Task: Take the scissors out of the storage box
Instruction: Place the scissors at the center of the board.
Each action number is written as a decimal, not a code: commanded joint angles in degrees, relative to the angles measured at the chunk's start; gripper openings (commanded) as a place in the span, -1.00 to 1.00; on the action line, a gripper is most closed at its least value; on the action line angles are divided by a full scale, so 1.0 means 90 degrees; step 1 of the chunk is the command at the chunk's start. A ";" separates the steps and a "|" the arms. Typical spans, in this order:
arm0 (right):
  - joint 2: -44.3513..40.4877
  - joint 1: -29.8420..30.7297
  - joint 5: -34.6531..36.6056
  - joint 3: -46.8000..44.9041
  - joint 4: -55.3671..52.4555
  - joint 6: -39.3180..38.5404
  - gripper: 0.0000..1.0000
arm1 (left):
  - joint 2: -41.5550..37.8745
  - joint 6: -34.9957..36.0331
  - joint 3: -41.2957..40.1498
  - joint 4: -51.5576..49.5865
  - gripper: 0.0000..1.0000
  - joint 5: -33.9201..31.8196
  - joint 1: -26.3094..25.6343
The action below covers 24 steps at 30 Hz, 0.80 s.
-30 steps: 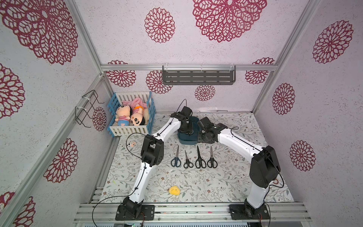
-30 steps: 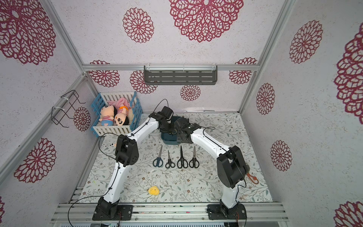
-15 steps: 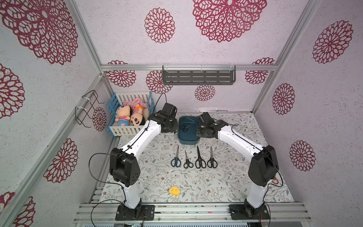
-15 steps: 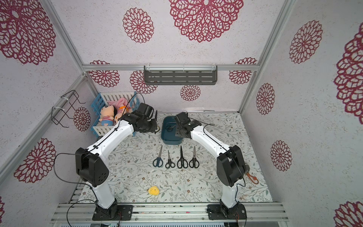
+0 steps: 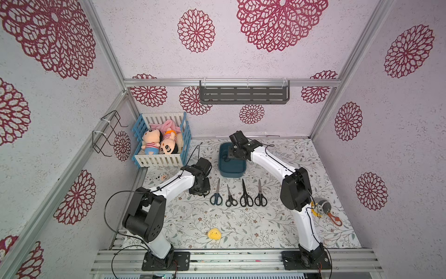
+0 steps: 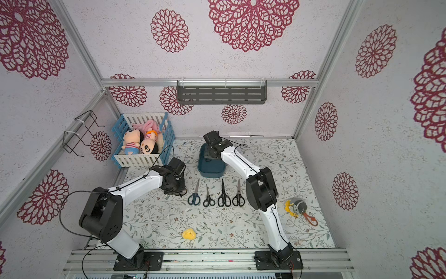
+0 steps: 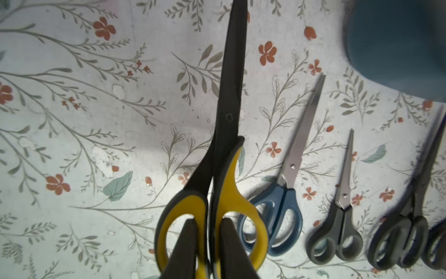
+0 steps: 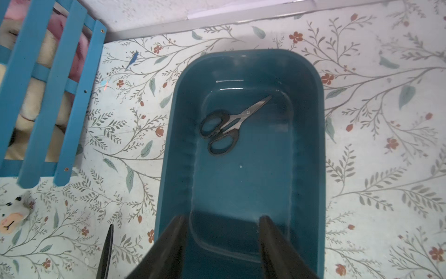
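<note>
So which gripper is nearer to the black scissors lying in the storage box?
Right. The right gripper hangs open over the storage box, the black scissors just ahead of it. The left gripper is outside the box, over the table, shut on the yellow-and-black scissors.

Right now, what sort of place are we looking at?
Likely a staged robot test cell, not a real room: wallpapered panels in an aluminium frame, left arm and right arm bolted to a rail, toy crate on a floral mat.
</note>
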 commanded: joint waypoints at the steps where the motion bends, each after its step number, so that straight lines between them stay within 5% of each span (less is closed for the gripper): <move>1: 0.0222 0.0060 0.0200 0.0280 -0.0008 0.0327 0.04 | 0.0208 0.0047 -0.0020 0.0562 -0.79 0.0001 -0.0014; 24: 0.1395 0.0041 0.0165 0.1066 0.0025 0.1103 0.02 | 0.0320 0.0075 -0.0927 0.0772 -0.73 -0.0093 -0.0119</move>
